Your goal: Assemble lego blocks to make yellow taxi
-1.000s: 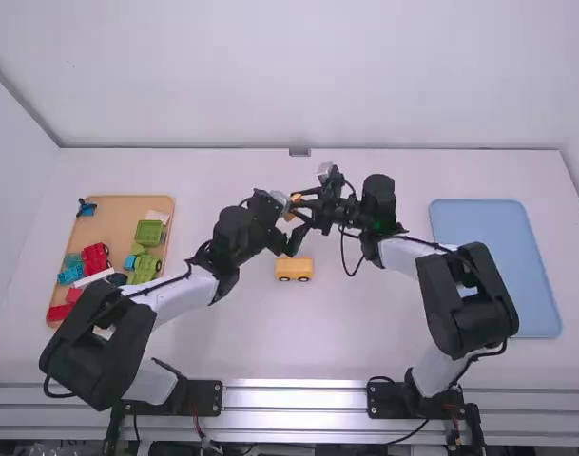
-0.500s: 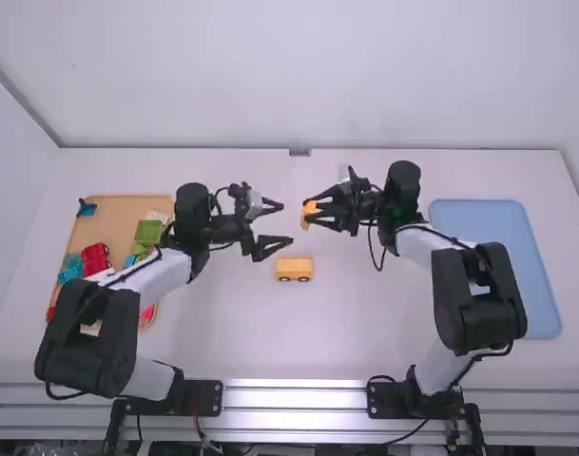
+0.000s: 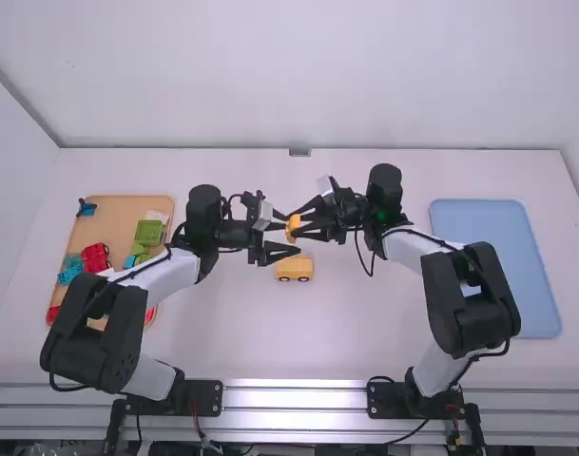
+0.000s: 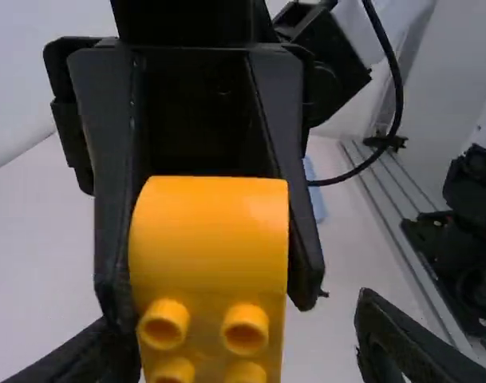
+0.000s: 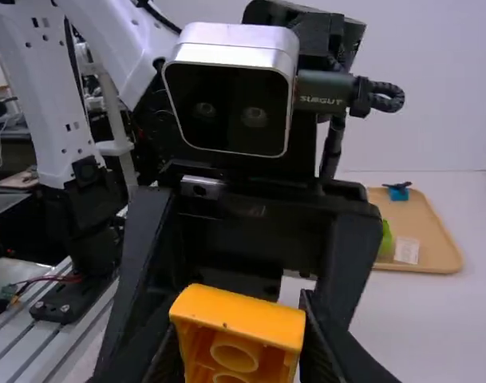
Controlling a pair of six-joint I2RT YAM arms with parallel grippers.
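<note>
The right pincer (image 3: pixel 297 224) is clamped on a small yellow block (image 4: pixel 209 239), holding it in the air over the middle of the tabletop (image 3: pixel 365 323). The left wrist view shows the block's smooth, curved face and round studs between the two gripping fingers; the right wrist view shows a hollow side with round tubes inside.

The left pincer (image 3: pixel 291 234) faces it from the other side, its fingers well apart, with the block between them in the left wrist view. Whether either finger touches the block, I cannot tell.

A second yellow block, the wheeled one (image 3: pixel 294 269), sits upright on the tabletop near its middle, on the camera's side of the two pincers in the high view. It is apart from the held block.

Toward the tabletop's left edge lies a tan tray (image 3: pixel 118 214), its near part partly hidden by the left arm (image 3: pixel 165 275). A dark blue piece (image 3: pixel 86 207) is at its far left corner, a white piece (image 3: pixel 160 217) by its far right corner, a green block (image 3: pixel 149 232) just nearer than that, and a red block (image 3: pixel 95 257) and a light blue block (image 3: pixel 70 274) on its left side. A blue tray (image 3: pixel 493 266) lies near the tabletop's right edge.
</note>
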